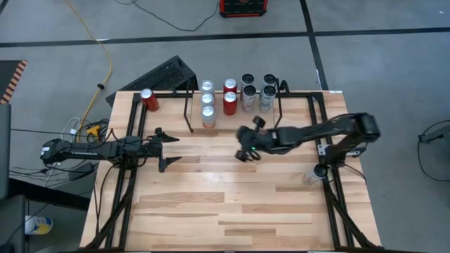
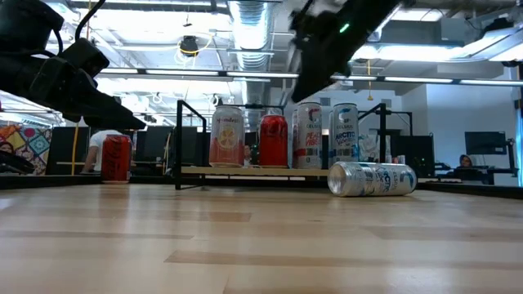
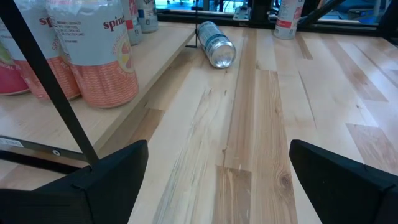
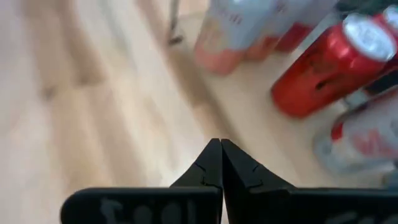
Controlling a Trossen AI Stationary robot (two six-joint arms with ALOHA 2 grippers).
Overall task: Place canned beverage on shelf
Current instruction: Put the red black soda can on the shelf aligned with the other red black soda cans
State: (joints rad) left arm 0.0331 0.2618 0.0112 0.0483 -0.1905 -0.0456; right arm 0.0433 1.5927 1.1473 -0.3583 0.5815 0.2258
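Note:
The shelf (image 2: pixel 245 171) stands at the table's far middle, a light wood board in thin black rods, with several upright cans on it: pink (image 2: pixel 227 136), red (image 2: pixel 273 140) and silver (image 2: pixel 344 133). A silver can (image 2: pixel 372 178) lies on its side on the table just in front of the shelf's right end, also in the left wrist view (image 3: pixel 216 43); in the high view my right arm covers it. My right gripper (image 1: pixel 246 151) hangs shut and empty above the table in front of the shelf (image 4: pixel 261 124). My left gripper (image 1: pixel 165 147) waits open at the left.
A red can (image 1: pixel 148 98) stands on the table left of the shelf. Another can (image 1: pixel 315 173) stands upright by my right arm's base. Black tubular rails (image 1: pixel 126 176) run along the table's left and right sides. Bare wood lies toward the near edge.

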